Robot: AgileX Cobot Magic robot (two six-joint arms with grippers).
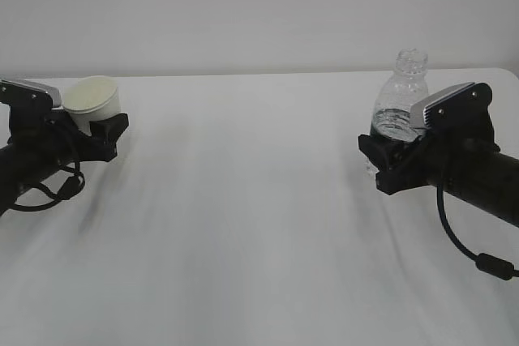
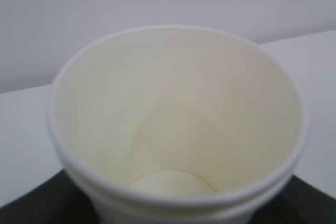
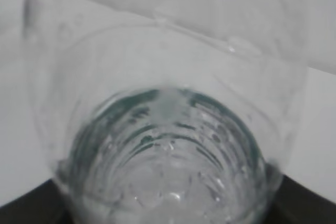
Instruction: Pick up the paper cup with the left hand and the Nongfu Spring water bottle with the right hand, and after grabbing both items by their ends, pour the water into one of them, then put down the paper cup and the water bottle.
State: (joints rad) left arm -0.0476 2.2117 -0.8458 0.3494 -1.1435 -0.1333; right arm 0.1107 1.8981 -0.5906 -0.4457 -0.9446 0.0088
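At the far left, the white paper cup [image 1: 93, 101] leans a little and sits low between the black jaws of my left gripper [image 1: 103, 130], which is shut on its lower part. From the left wrist the cup [image 2: 178, 119] fills the view, its pale yellowish inside dry, with a black finger [image 2: 31, 205] at each lower corner. On the right, my right gripper [image 1: 388, 158] is shut on the base of the upright, uncapped Nongfu Spring water bottle [image 1: 403, 87]. Clear water [image 1: 393, 123] shows in its lower half. The right wrist view looks down into the ribbed bottle [image 3: 168, 145]; its green label shows through.
Both arms lie low over a plain white table [image 1: 259, 216] against a pale wall. The right arm's black cable [image 1: 462, 242] loops down onto the table at the lower right. The table's far edge runs behind the cup and the bottle.
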